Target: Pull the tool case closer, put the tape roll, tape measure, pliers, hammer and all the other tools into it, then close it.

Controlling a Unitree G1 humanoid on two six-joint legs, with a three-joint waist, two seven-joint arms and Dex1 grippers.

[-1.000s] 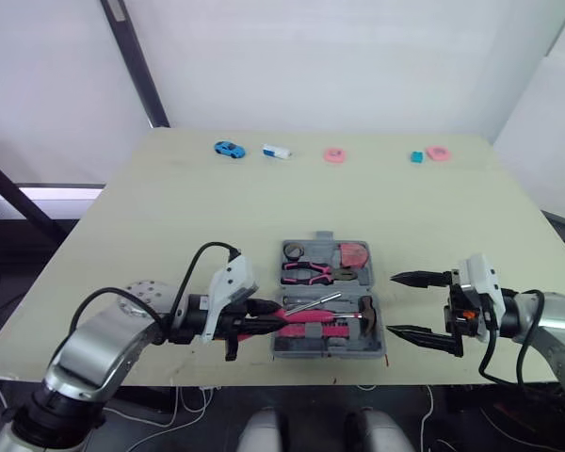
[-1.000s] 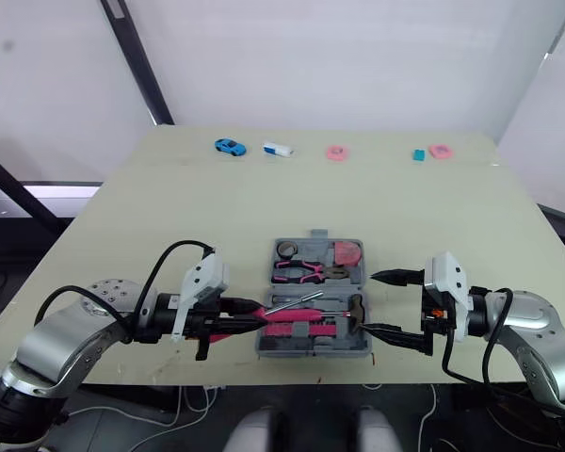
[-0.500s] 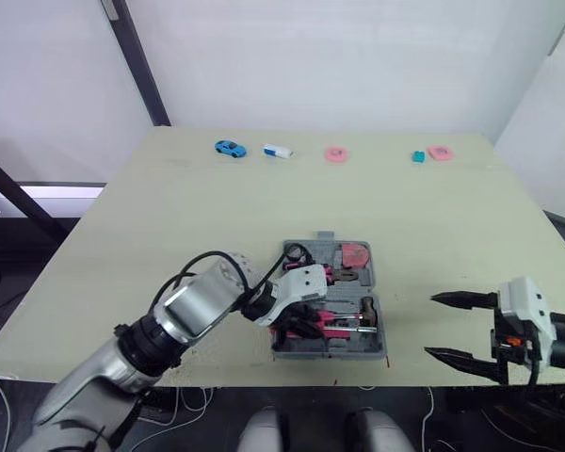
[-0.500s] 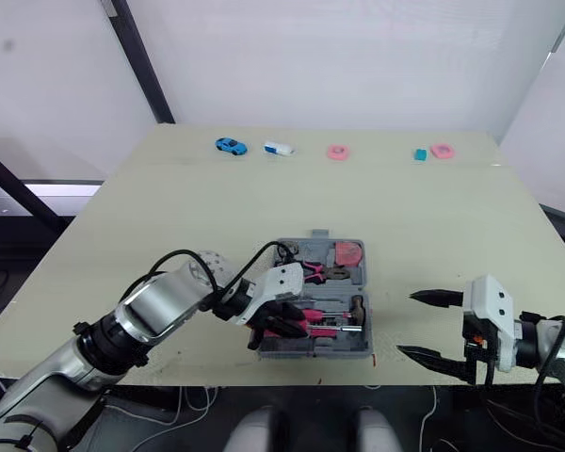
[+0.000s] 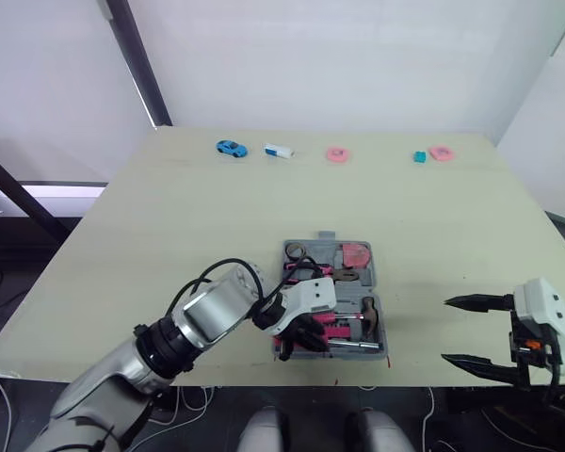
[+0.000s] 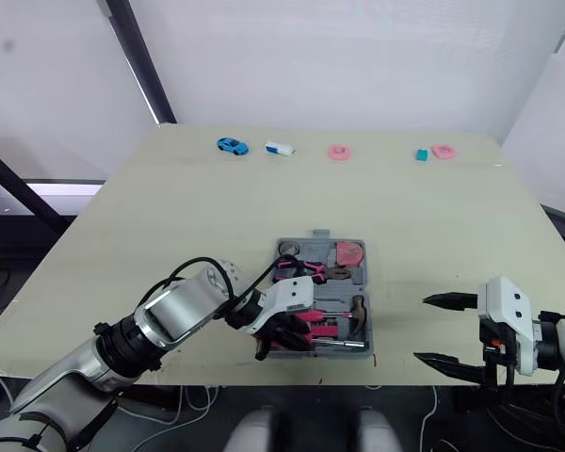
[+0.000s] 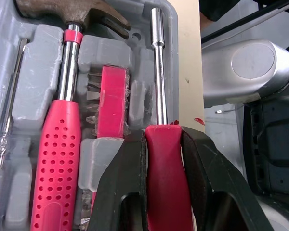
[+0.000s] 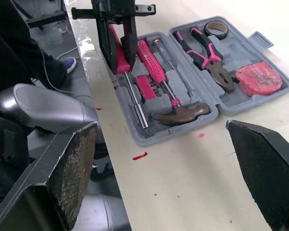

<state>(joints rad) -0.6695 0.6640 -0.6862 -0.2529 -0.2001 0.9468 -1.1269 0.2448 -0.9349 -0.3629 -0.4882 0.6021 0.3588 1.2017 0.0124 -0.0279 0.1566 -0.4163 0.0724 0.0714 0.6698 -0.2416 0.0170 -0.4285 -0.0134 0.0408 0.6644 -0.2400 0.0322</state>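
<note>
The counter (image 5: pixel 169 217) carries the tool case (image 8: pixel 241 38), open flat near its front edge, and the left arm reaches over it while the right waits off to the side. The left gripper (image 7: pixel 163 138) has its jaws clamped on the pink handle of the driver (image 7: pixel 157 67), so this arm is plainly the nearer. The right gripper (image 5: pixel 448 330) holds its jaws wide apart, well clear of the case. The driver's long axis runs straight out ahead of the left jaws, parallel to the hammer (image 7: pixel 58 159) lying two slots across, with the bit holder (image 7: pixel 111 101) between them. The steel shaft lies along the outermost channel, just inside the case wall by the counter edge. Setting it down looks to turn on keeping that line. Whether the handle is already seated or held a little above its slot I cannot tell, since the jaws cover the recess beneath. Pliers (image 8: pixel 207 50), tape roll (image 8: pixel 216 29) and tape measure (image 8: pixel 258 77) sit in the far half.
</note>
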